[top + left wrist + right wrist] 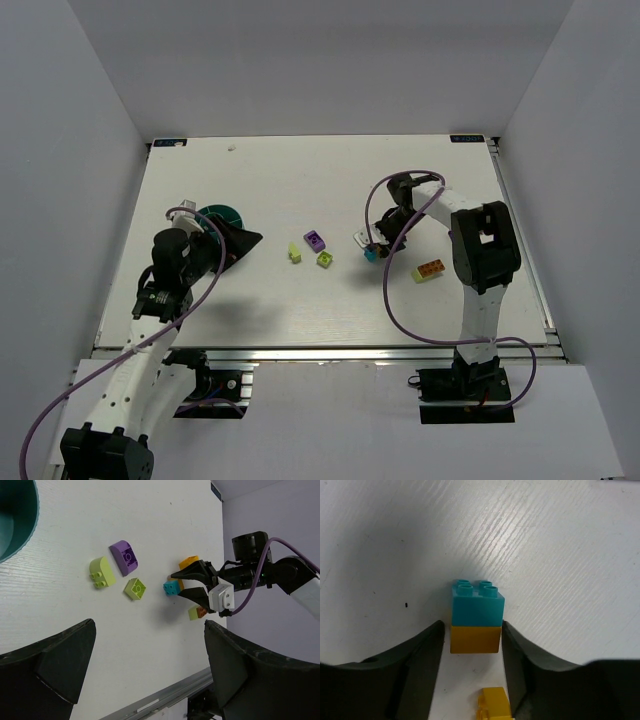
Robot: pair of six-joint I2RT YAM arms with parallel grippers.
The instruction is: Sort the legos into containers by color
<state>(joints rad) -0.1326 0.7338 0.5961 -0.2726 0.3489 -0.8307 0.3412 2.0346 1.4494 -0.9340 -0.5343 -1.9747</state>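
Note:
The teal bowl [220,215] stands at the table's left, and its rim shows in the left wrist view [20,535]. My left gripper [245,240] is open and empty just right of the bowl; its jaws stand wide apart [150,625]. A purple lego [314,240] and two lime legos [294,252] [325,259] lie mid-table. My right gripper [372,252] is open, its jaws straddling a cyan lego stacked on an orange one [476,615] on the table. The right finger [530,665] is at the block's side; a thin gap shows at the left finger [420,665].
An orange and lime lego [430,271] lies right of the right gripper. A small yellow-orange lego [495,705] lies between the right fingers nearer the palm. In the left wrist view the purple lego [125,557] and lime legos [101,572] [135,588] lie between bowl and right gripper [192,582].

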